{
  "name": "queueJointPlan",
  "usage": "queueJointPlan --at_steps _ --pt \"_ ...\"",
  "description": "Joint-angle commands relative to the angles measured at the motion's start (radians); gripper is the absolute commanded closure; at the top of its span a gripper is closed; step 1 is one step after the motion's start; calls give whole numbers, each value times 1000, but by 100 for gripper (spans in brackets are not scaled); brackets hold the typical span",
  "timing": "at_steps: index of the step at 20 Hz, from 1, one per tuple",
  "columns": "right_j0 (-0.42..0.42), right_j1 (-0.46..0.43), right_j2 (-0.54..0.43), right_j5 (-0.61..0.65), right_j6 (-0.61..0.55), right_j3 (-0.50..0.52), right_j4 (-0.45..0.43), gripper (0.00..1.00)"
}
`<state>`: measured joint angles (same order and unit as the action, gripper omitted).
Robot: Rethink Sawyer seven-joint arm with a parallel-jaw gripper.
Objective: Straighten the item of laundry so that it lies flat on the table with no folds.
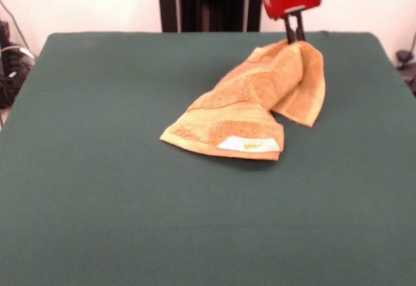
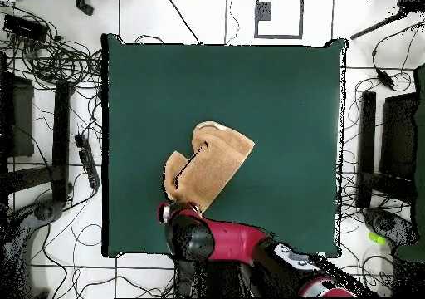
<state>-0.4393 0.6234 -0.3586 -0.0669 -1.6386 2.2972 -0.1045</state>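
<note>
The orange-tan towel (image 1: pixel 260 101) lies crumpled and folded on the green table (image 1: pixel 117 188), right of centre toward the far edge. Its near end rests on the cloth with the white label (image 1: pixel 249 144) facing up. Its far end is lifted into a peak. My gripper (image 1: pixel 294 37) comes down from above and is shut on that raised far edge. In the overhead view the towel (image 2: pixel 212 167) lies near the table's lower middle, and the red and black arm head (image 2: pixel 189 229) covers the gripper there.
The table (image 2: pixel 282 105) spreads wide around the towel. Cables and stands (image 2: pixel 58 63) lie on the floor beyond its sides. The robot's black pedestal (image 1: pixel 208 3) stands behind the far edge.
</note>
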Motion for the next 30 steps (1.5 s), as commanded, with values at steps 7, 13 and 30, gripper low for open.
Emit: queueJointPlan --at_steps 7,13,30 --pt "-192 11 -122 106 -42 121 -182 100" --pt "-396 -37 -149 198 65 107 -332 100" --pt "-623 -191 -219 420 128 -51 -569 100"
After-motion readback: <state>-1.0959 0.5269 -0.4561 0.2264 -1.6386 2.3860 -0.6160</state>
